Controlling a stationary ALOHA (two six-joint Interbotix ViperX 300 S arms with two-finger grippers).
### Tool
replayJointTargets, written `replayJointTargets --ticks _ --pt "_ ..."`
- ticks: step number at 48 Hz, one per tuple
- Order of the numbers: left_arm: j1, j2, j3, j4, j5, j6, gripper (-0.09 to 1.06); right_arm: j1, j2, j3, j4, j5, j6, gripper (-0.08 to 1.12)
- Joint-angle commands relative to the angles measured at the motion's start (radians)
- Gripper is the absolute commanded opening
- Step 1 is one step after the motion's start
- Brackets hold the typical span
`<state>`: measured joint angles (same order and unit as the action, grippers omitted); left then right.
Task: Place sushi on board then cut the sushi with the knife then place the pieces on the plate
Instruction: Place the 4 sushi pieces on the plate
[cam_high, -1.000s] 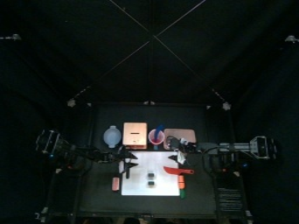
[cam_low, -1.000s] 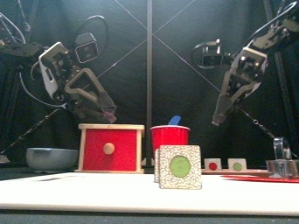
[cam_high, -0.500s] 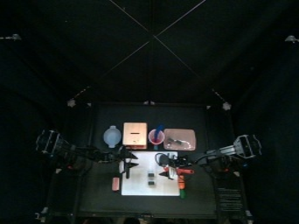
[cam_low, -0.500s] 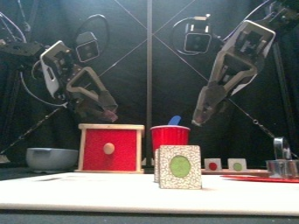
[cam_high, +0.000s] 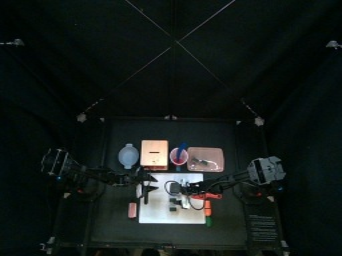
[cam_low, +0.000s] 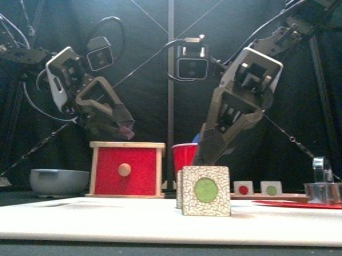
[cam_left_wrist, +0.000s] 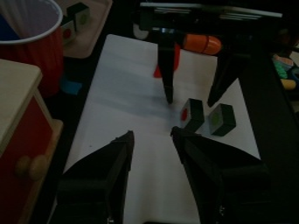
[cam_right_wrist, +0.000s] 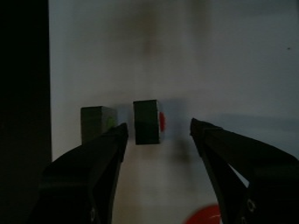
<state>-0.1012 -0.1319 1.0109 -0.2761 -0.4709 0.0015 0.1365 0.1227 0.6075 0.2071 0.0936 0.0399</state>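
On the white cutting board (cam_high: 187, 220) stand two dark green sushi pieces (cam_right_wrist: 149, 121) (cam_left_wrist: 219, 120), side by side and a little apart; one shows large in the front view (cam_low: 205, 190). My right gripper (cam_right_wrist: 158, 131) (cam_low: 211, 152) hangs open just above them, one piece between its fingers' lines, not touching. The red toy knife (cam_high: 203, 198) (cam_left_wrist: 176, 54) lies on the board's right part. My left gripper (cam_left_wrist: 152, 136) (cam_low: 123, 128) hovers open over the board's left end, holding nothing. The pink tray (cam_high: 205, 157) lies behind, with two small sushi pieces (cam_low: 245, 187) on it.
Along the back stand a blue-grey bowl (cam_high: 127, 155), the wooden box with red drawer front (cam_low: 127, 168) and the red cup (cam_low: 187, 155) with a blue knife. A small red toy (cam_high: 132, 209) lies left of the board. A metal cutter (cam_low: 321, 190) sits at far right.
My right arm has swung in from the right and come down over the sushi pieces on the board. The left arm has stayed still.
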Motion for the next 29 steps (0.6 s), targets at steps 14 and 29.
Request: replayJointTargets --ticks 14,29 --pt "0.002 -0.003 -0.012 0.002 -0.003 0.003 0.79 0.009 0.058 -0.083 -0.014 0.008 0.0 0.74" --pt "0.0 -0.005 -0.011 0.002 -0.003 0.003 0.79 0.0 -0.009 -0.066 -0.015 0.083 0.0 0.52"
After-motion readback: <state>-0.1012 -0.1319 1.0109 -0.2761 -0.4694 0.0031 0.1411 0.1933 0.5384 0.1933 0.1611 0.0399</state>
